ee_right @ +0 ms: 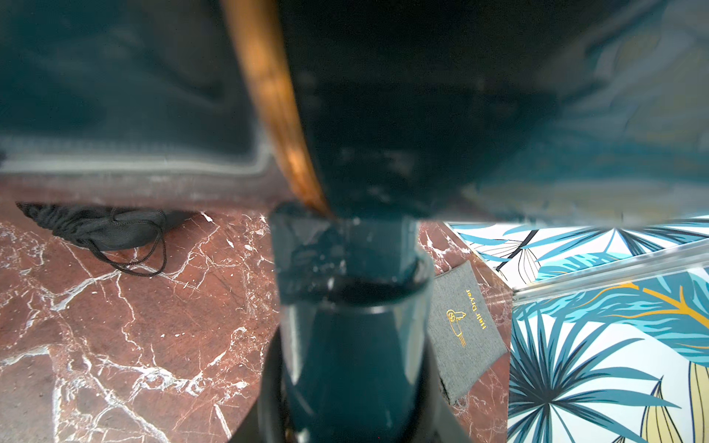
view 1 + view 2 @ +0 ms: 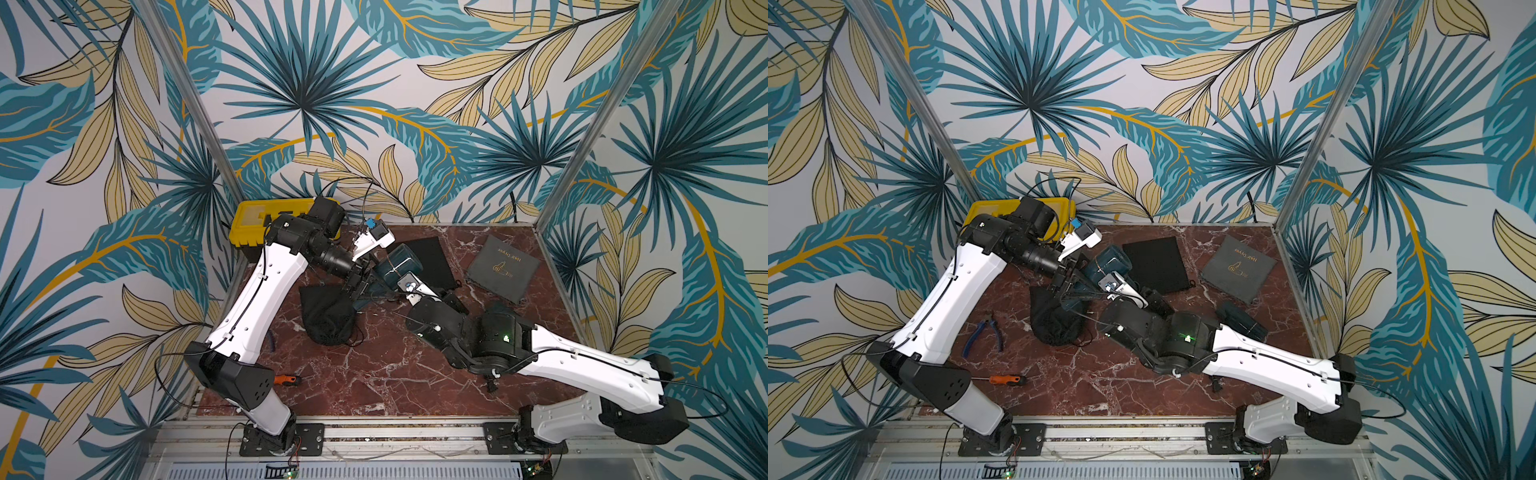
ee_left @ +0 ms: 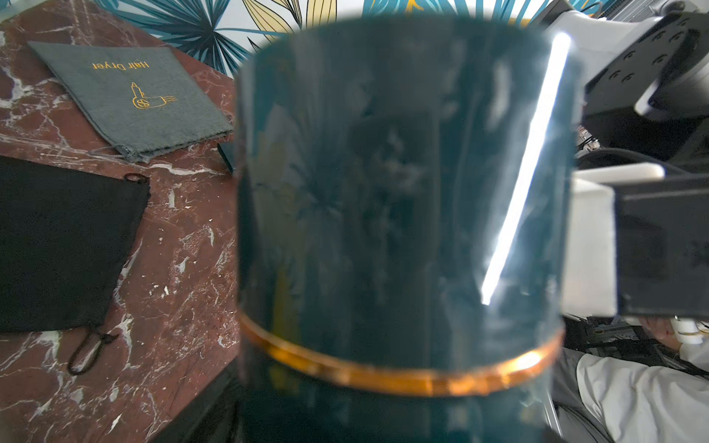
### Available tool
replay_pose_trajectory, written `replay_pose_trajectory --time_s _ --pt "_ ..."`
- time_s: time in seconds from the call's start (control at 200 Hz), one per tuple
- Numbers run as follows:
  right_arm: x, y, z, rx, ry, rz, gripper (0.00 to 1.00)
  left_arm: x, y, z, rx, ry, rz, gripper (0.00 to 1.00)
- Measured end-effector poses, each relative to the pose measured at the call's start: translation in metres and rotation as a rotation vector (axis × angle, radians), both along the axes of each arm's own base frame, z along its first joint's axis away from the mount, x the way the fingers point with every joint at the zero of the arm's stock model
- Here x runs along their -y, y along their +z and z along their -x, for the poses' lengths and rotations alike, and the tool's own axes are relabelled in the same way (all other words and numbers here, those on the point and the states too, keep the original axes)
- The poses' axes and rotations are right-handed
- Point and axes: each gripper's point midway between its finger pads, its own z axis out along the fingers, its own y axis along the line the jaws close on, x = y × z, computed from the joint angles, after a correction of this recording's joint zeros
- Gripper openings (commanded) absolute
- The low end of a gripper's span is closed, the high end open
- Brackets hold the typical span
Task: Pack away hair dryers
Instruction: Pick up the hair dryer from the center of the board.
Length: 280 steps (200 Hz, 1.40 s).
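Note:
A dark teal hair dryer with a gold ring is held off the table at mid-table in both top views. My right gripper is shut on its handle. The barrel fills the left wrist view and hides the left jaws. My left gripper sits against the dryer, between it and a bulging black pouch; its jaws are open. A second dark teal dryer lies partly under the right arm.
A flat black pouch and a grey "Hair Dryer" pouch lie at the back right. A yellow toolbox stands at the back left. Pliers and an orange screwdriver lie front left.

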Motion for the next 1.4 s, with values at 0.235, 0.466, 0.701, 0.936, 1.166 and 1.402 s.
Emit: replay_pose_trajectory --time_s 0.235,0.466,0.701,0.936,1.166,1.402 --pt "0.000 0.000 0.000 0.000 0.002 0.003 0.00 -0.001 -0.001 0.004 -0.004 -0.011 -0.001 0.40" --pt "0.000 0.000 0.000 0.000 0.002 0.001 0.00 0.001 -0.001 0.003 -0.019 -0.017 0.007 0.00" --pt "0.001 0.000 0.001 -0.005 -0.001 -0.012 0.52 0.001 -0.001 0.003 -0.028 -0.017 0.010 0.00" --pt "0.016 0.021 0.014 -0.020 0.004 -0.155 0.75 -0.002 -0.005 0.000 -0.038 0.004 -0.014 0.00" --pt "0.054 0.034 0.030 -0.098 0.002 -0.329 0.82 0.000 -0.005 -0.002 -0.079 0.012 -0.009 0.00" --pt "0.074 0.016 0.033 -0.268 0.012 -0.524 0.76 0.004 0.006 0.001 -0.135 -0.004 0.051 0.00"
